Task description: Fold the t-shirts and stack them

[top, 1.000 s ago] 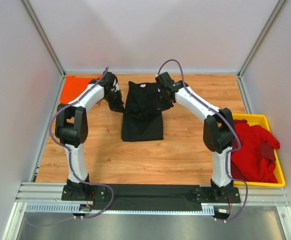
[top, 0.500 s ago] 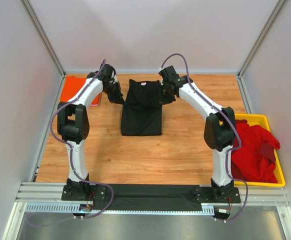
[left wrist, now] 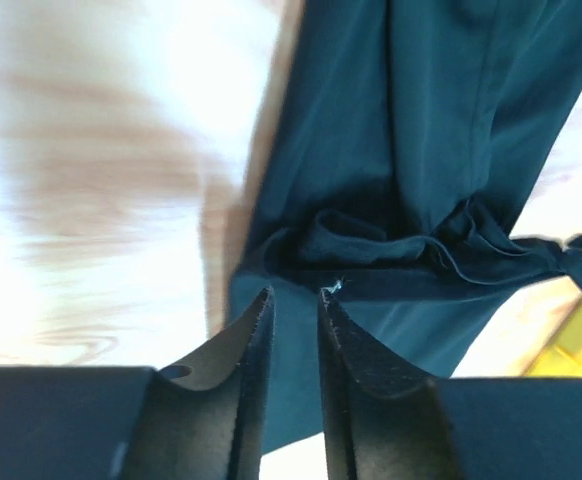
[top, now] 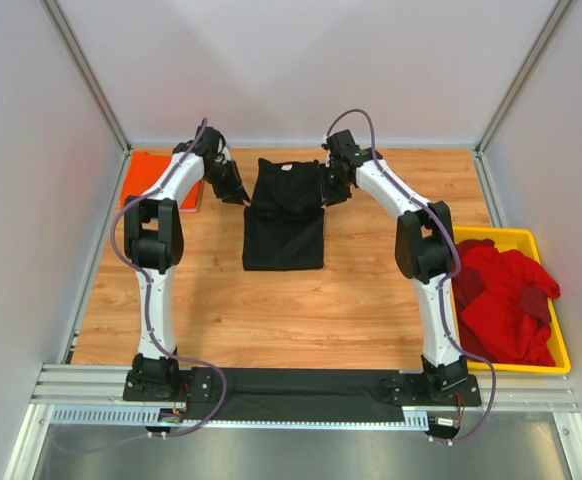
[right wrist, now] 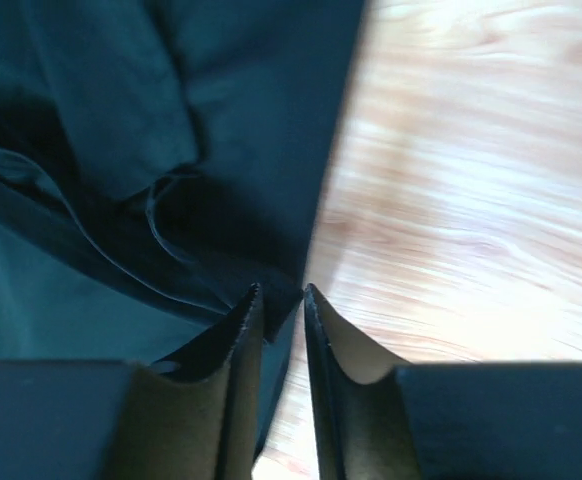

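The black t-shirt lies partly folded on the wooden table, its collar end at the far side. My left gripper is at its far left edge and my right gripper at its far right edge. In the left wrist view the gripper is nearly closed with black cloth beneath its jaws. In the right wrist view the gripper is slightly open at the shirt's edge. The orange t-shirt lies folded at the far left corner. Red t-shirts are heaped at the right.
The red shirts fill a yellow tray at the table's right edge. Grey walls enclose the far side and both sides. Bare wood runs between the black shirt and the arm bases.
Both grippers have moved toward the far wall along the black shirt's sides, and the shirt's near hem has shifted a little farther from me.
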Tool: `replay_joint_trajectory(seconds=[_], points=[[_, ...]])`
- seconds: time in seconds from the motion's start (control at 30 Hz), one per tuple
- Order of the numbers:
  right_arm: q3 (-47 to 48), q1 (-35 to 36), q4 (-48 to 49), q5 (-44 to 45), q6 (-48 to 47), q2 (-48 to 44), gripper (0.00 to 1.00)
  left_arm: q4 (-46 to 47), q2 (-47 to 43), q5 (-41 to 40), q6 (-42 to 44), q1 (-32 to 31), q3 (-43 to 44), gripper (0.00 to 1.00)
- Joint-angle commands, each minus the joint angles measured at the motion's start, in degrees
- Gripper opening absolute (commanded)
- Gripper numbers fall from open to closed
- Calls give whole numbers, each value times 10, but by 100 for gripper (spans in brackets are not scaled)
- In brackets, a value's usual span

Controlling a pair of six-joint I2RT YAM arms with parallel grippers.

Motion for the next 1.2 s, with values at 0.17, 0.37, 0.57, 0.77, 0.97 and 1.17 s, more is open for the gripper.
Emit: replay_joint_trajectory(seconds=[0.17,0.37,0.57,0.77,0.97,1.17], points=[[-38,-9,2,-22,-12,-88,33,21,-113,-67,39,1,-92,32],[-59,-4,7,-41,-20,-91,22,61,-129,-24,46,-16,-133,28],[-45,-7,23,-59,-13,-40,20,59,-69,-7,50,-18,-79,28],[9,-17,29,-53,-3,34,21,51,2,-6,61,-16,1,28],[34,-33,34,-45,4,52,21,47,50,37,67,-12,81,29],[-26,-32,19,-37,19,-23,27,19,4,61,69,-3,67,30]])
